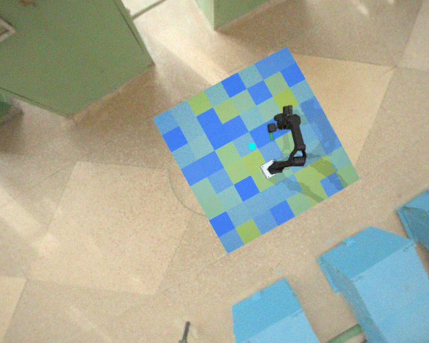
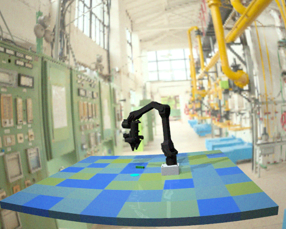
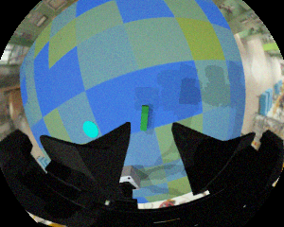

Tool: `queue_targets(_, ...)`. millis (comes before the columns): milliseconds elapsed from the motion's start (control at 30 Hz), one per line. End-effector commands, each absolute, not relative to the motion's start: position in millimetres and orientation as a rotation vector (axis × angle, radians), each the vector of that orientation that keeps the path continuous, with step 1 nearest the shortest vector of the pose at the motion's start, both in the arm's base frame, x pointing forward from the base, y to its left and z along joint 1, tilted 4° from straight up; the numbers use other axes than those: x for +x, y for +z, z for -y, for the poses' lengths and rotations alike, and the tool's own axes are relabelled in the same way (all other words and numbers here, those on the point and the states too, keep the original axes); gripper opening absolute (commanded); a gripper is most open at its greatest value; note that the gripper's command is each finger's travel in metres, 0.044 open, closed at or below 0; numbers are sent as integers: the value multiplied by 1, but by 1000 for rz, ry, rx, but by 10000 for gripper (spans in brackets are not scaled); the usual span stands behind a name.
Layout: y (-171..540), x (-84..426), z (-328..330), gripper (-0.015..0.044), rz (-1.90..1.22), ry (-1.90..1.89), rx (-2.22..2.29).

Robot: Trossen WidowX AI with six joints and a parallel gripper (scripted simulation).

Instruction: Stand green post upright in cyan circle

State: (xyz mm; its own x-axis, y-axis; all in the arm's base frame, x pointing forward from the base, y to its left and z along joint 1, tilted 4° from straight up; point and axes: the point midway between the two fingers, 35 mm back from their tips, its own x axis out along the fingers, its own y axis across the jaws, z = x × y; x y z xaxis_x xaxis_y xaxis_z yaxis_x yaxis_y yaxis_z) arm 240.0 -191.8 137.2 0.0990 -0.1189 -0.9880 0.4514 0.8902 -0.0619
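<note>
The green post (image 1: 271,136) (image 2: 139,167) (image 3: 145,118) lies on its side on the table. In the top view a part of the arm covers one end of it. The flat cyan circle (image 1: 252,146) (image 2: 134,175) (image 3: 90,129) lies a short way from the post, with nothing on it. My gripper (image 2: 135,149) (image 3: 151,126) is open and empty, pointing down, high above the table. In the wrist view the post shows in the gap between the fingertips, well below them, and the circle shows beyond the left finger.
The checkered table (image 1: 227,230) (image 2: 138,209) carries the arm's pale base block (image 1: 266,170) (image 2: 169,170) (image 3: 130,179), which stands on the other side of the post and circle from the far edge. The arm arches over from it. Shadows of the arm fall across the table.
</note>
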Motion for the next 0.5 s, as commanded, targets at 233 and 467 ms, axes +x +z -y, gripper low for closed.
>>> queue_targets(233,116,233,187,232,-1483,-457,345)
queue_targets(467,18,236,195,232,-1484,-457,345)
